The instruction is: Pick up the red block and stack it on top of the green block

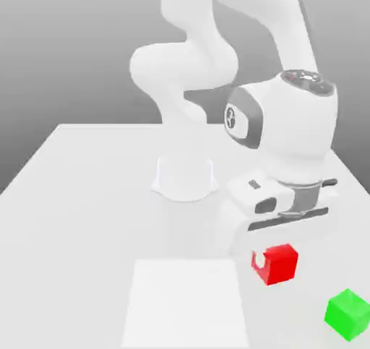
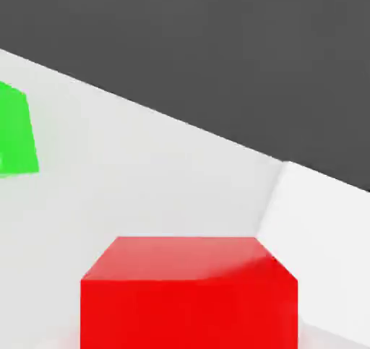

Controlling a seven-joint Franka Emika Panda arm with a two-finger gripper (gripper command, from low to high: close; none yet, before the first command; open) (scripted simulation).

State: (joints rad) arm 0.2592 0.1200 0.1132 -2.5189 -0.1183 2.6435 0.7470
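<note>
Exterior view, operator: your end effector (image 1: 269,256) hangs below the white wrist of the Panda arm (image 1: 285,127), its fingers closed on the red block (image 1: 278,264). You can see one pale fingertip pressed against the cube's face on the exterior view's left, and the block sits square in the grip. Whether the cube is clear of the surface or touching it, you cannot tell from this angle.

From the held cube, look toward four o'clock in the exterior view: the green block (image 1: 348,314) rests on the surface near the frame's lower edge on the exterior view's right, apart from the red one and untouched. At about nine o'clock from the red block lies a brighter white rectangular patch (image 1: 186,303) on the surface, its near corner just beside the cube. At roughly eleven o'clock, farther back, the arm's round white base (image 1: 184,178) stands on the surface.

Your hand view shows the red block (image 2: 189,297) close up, its upper face and one side face bright, with the green block (image 2: 16,131) beyond it on the pale surface (image 2: 144,181), the two well apart. The brighter patch (image 2: 318,239) shows behind the red cube's far corner.
</note>
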